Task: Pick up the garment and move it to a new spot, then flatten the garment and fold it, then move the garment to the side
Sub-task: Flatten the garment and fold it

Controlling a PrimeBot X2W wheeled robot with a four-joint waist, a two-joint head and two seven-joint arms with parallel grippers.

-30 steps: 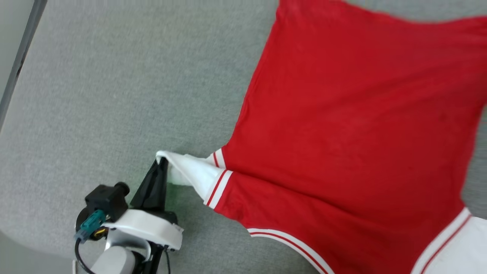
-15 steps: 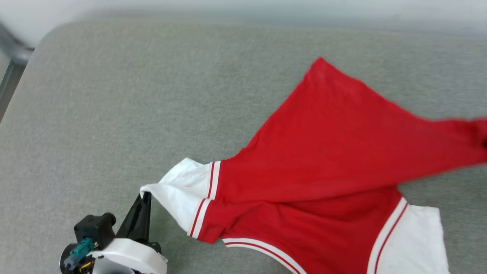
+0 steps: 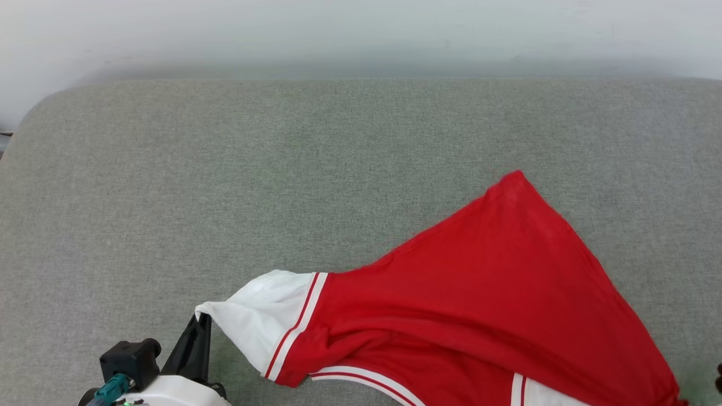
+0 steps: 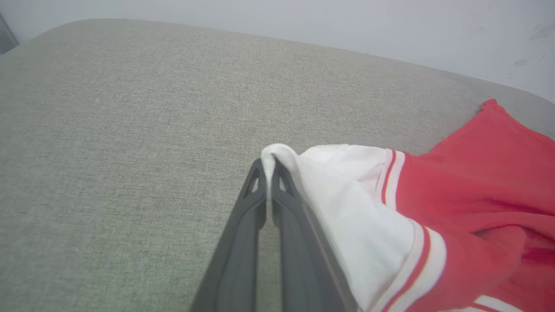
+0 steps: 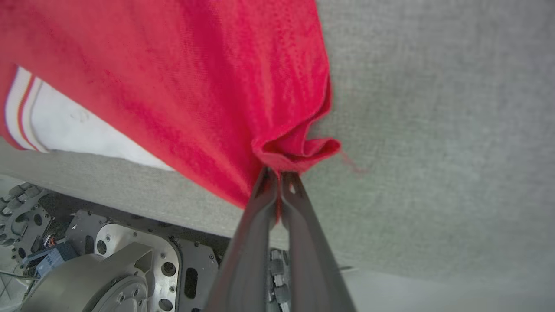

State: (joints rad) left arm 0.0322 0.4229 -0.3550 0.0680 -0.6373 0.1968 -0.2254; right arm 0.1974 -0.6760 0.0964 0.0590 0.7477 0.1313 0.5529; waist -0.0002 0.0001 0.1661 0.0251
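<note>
One jersey [image 3: 479, 293] – red, two white sleeves [image 3: 254, 318] – drapes across the near right of the grey padded surface [image 3: 225, 169]. Two grippers: the left gripper [image 4: 269, 169] pinches a sleeve tip, and the right gripper [image 5: 279, 175] is clamped on a red corner.

Red garment [image 3: 479, 293] w/ white sleeves, striped trim, lies rumpled on grey surface, near edge, one corner peaked.

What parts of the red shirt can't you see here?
- Head view: the bottom edge cuts off the lower part of the red cloth jersey with white sleeves.
- Every view: its own cloth hides its underside.
- Left wrist view: the left gripper covers the pinched sleeve tip.
- Right wrist view: the right gripper covers the pinched hem.
</note>
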